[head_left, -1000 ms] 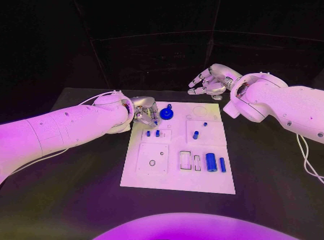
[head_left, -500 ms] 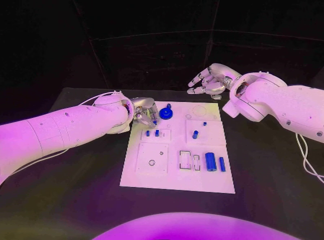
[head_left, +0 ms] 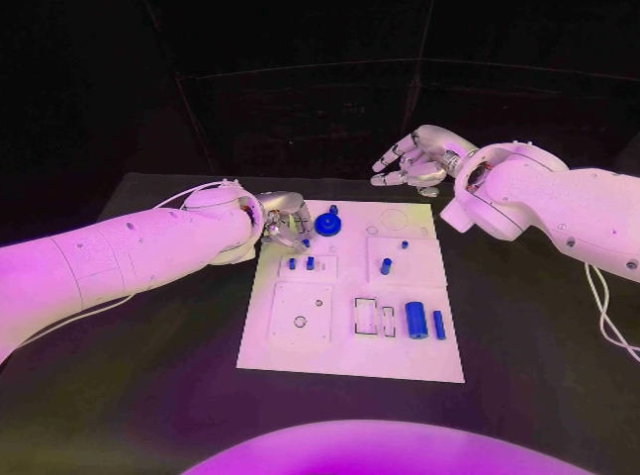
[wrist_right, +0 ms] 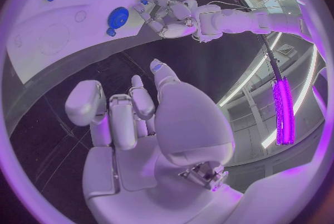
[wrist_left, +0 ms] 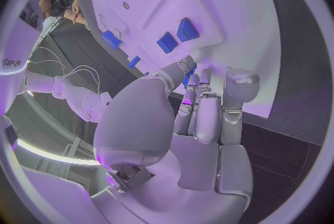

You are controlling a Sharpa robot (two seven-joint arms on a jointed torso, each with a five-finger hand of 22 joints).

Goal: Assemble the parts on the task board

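The white task board (head_left: 334, 348) lies in the middle of the table. My left hand (head_left: 283, 224) hovers over its far left corner, and its fingertips are part open beside a small blue part (wrist_left: 188, 77). A round blue gear (head_left: 328, 227) sits just right of that hand. Two short blue pegs (head_left: 301, 263) stand below it, and another peg (head_left: 386, 265) stands near the board's middle. Two blue cylinders (head_left: 425, 322) lie at the right side. My right hand (head_left: 416, 162) floats past the board's far edge with its fingers apart, holding nothing. The right wrist view shows the left hand (wrist_right: 167, 18) beside the gear (wrist_right: 118, 15).
The black table (head_left: 148, 386) spreads around the board on all sides. Rectangular slots (head_left: 375, 317) and a round hole (head_left: 300, 322) are cut in the board's near half. Cables (head_left: 605, 327) trail from my right arm.
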